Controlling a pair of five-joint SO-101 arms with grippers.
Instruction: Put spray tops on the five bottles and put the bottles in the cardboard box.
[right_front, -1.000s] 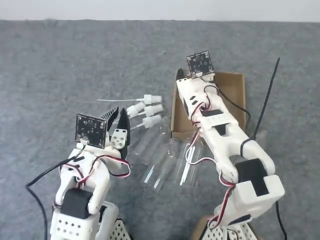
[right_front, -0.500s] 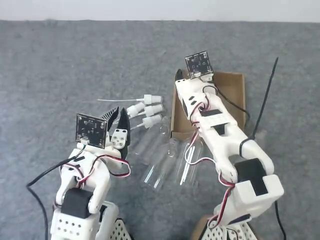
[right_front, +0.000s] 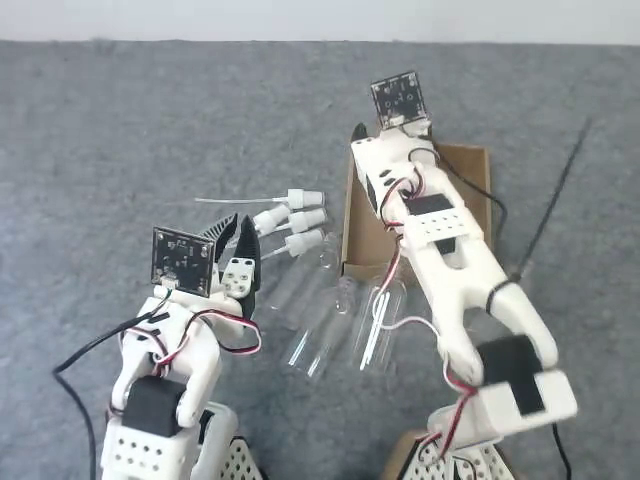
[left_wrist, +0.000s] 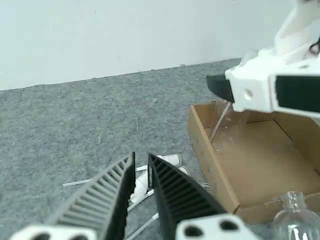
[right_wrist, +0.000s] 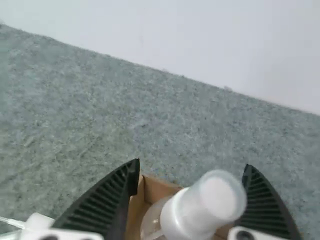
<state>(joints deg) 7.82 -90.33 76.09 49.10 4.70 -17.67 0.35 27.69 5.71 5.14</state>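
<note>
Bottle (right_wrist: 200, 207), white top on, rests between the right gripper's (right_wrist: 190, 170) open fingers in the cardboard box (right_front: 472, 185). That arm has risen slightly over the box, and the bottle is already released. The left gripper (left_wrist: 141, 157), fingers narrowly parted, hovers near loose spray tops (right_front: 300, 215).

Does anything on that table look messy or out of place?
Nothing looks broken or spilled. Clear bottles lie on their sides beside the cardboard box, with loose spray tops jumbled nearby, one thin tube poking out. The right tool has let go of a capped bottle in the box.
</note>
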